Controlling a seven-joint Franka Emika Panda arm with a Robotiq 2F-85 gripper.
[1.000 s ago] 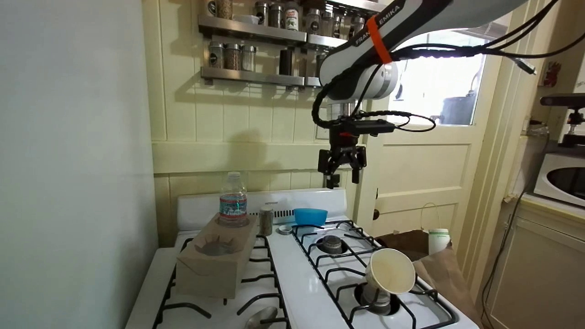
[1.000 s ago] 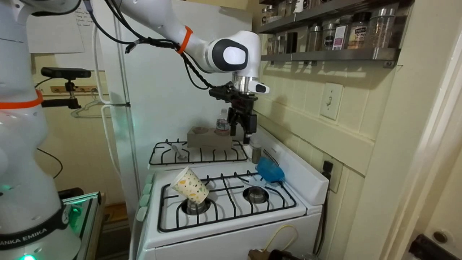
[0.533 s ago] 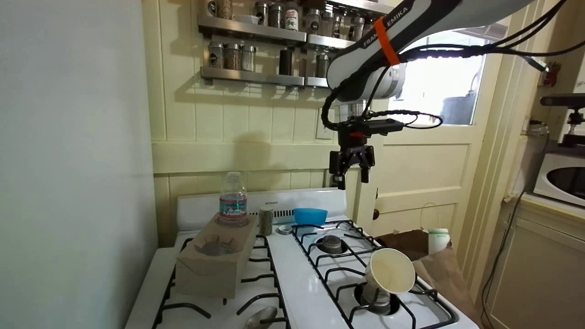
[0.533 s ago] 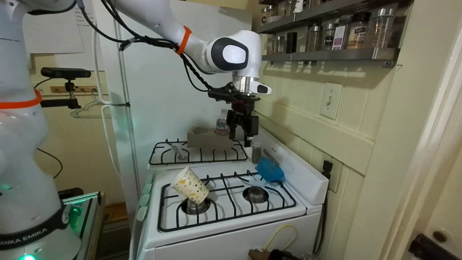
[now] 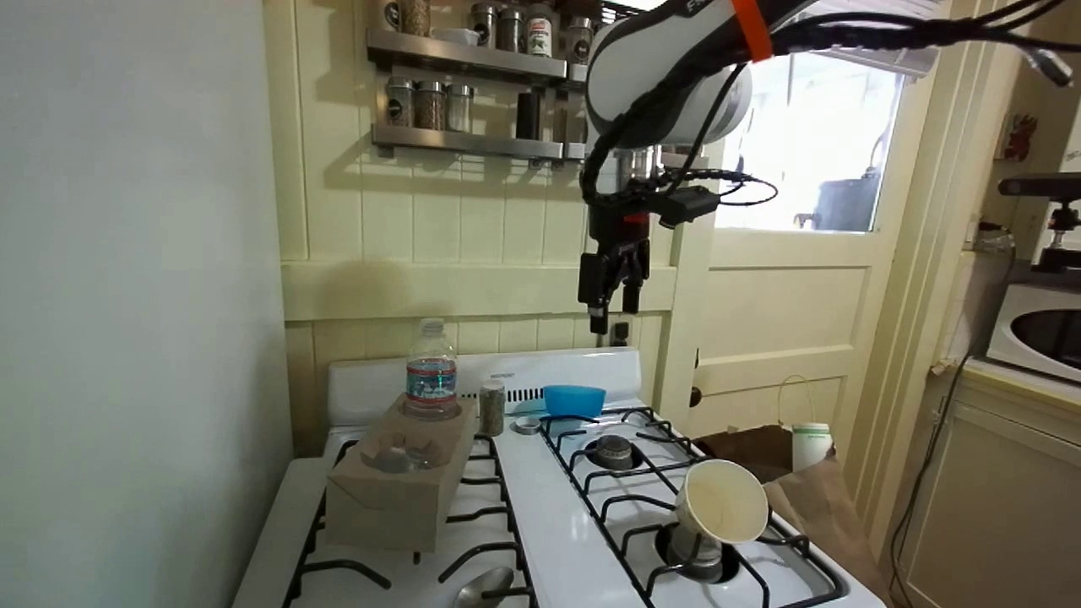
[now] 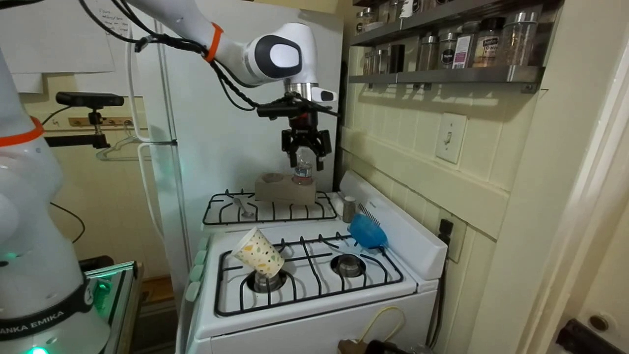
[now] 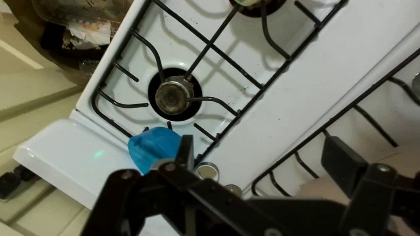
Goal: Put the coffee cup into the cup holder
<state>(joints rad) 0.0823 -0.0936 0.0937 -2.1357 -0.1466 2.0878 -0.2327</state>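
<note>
Before the fridge [image 6: 221, 142] in an exterior view, the fingers [image 6: 320, 162] hang apart mid-frame, the cup [image 6: 259, 253] well below and left, long axis slanting toward upper left.

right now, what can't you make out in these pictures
Cup: in the wrist view, all but a sliver is cut off by the top edge.
Holder: in the wrist view, blurred and partly hidden by the gripper.
Burner below the cup: in both exterior views, partly hidden by the cup.
Spoon: in an exterior view, cut off by the bottom edge.
Note: in an exterior view, writing too small to read.
</note>
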